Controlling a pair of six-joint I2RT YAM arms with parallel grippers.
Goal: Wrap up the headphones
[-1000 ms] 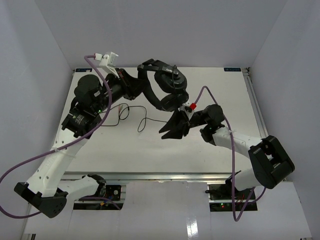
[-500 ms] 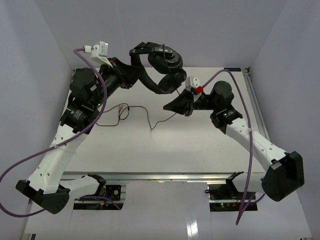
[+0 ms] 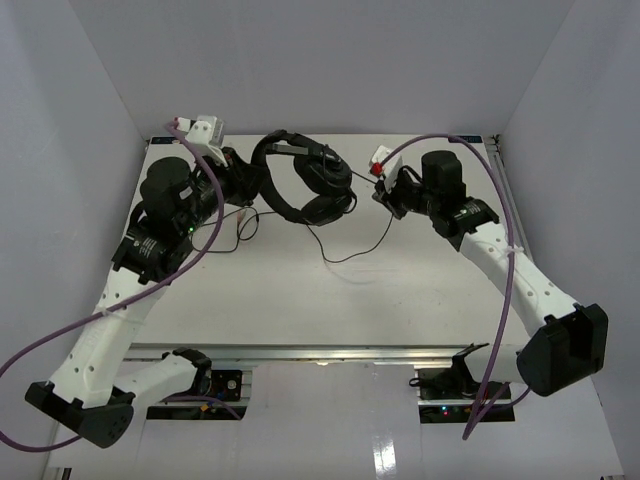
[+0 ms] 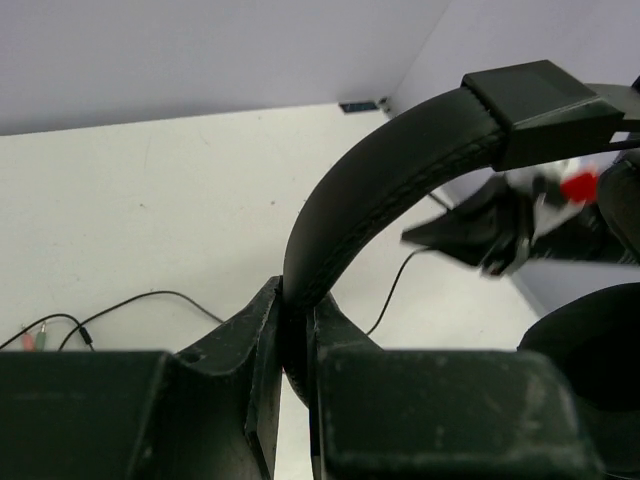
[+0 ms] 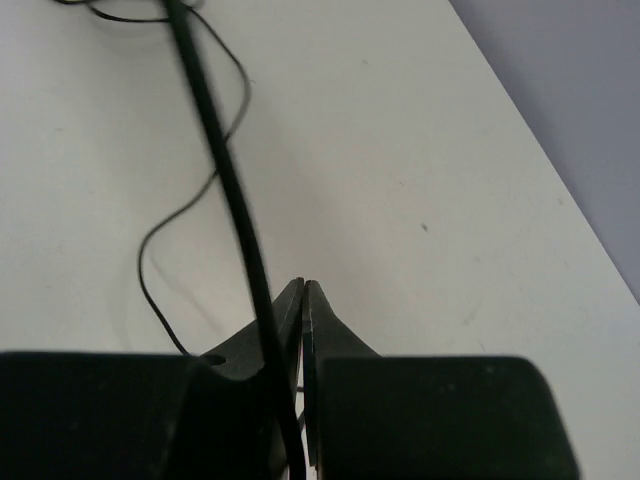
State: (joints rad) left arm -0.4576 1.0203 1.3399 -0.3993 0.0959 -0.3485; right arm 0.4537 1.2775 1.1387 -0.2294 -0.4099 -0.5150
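Note:
The black headphones (image 3: 300,185) hang above the back of the table. My left gripper (image 3: 254,180) is shut on their headband (image 4: 380,190), which is clamped between the jaws in the left wrist view (image 4: 296,310). Both earcups (image 3: 325,178) point toward my right gripper (image 3: 385,195). The thin black cable (image 3: 345,260) runs from the headphones to the right gripper and drops to the table. In the right wrist view the right gripper (image 5: 303,286) is shut, and the cable (image 5: 235,200) runs across its left finger and down between the jaws. The cable's plug end (image 4: 35,335) lies on the table.
Loose loops of cable (image 3: 240,225) lie on the white table (image 3: 300,310) under the left arm. Purple robot cables (image 3: 500,290) arc beside both arms. Grey walls close in the left, back and right. A metal rail (image 3: 508,210) runs along the right edge.
The right gripper has shut on the cable and moved back and to the right, drawing the cable out. The left arm raised the headphones, then lowered them and turned them.

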